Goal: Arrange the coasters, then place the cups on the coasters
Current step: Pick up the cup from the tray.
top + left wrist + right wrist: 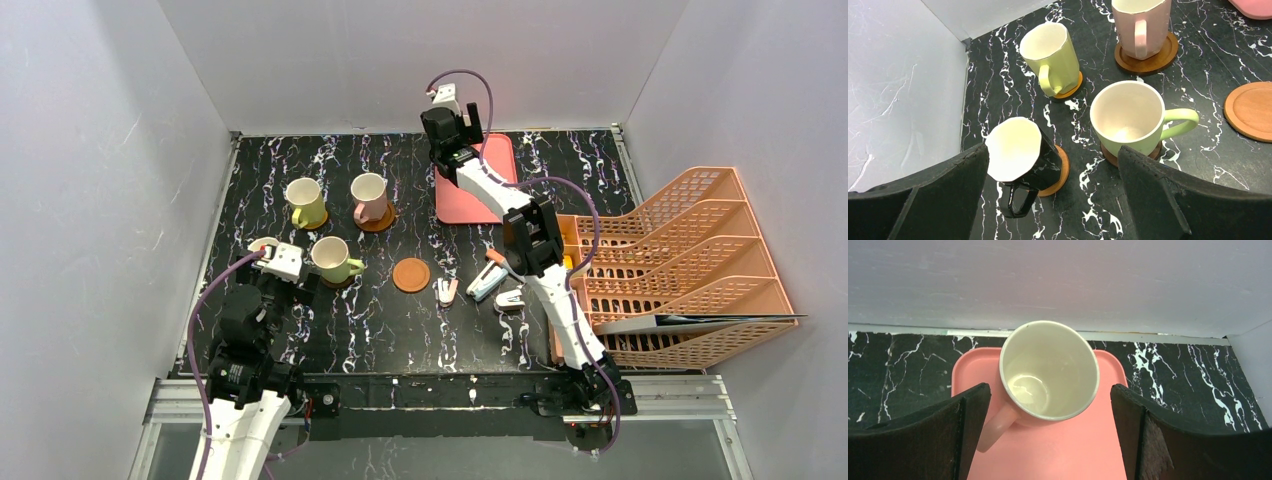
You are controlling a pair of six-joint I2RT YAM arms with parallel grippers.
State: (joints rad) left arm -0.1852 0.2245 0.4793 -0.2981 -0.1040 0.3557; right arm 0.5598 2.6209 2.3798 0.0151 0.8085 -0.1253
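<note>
Well, most of this job looks done to me. Four cups stand on coasters at the left of the counter (480, 330): the tall yellow-green cup (1050, 57), the pink cup (1140, 25), the round yellow-green cup (1128, 117) and the dark cup (1018, 155), each with a brown edge of coaster showing under it. My left fingers (938, 195) are spread wide above that group and hold nothing; the dark cup is just beside one of them. One bare coaster (411, 274) lies to the right of the group. The last cup (1048, 370), also pink, stands upright on the pink tray (1078, 450) by the far wall. My right fingers (933, 440) stand wide on either side of it, not yet closed. What is left, I judge, is that one cup: grip it, carry it over, and set it on the bare coaster.
</note>
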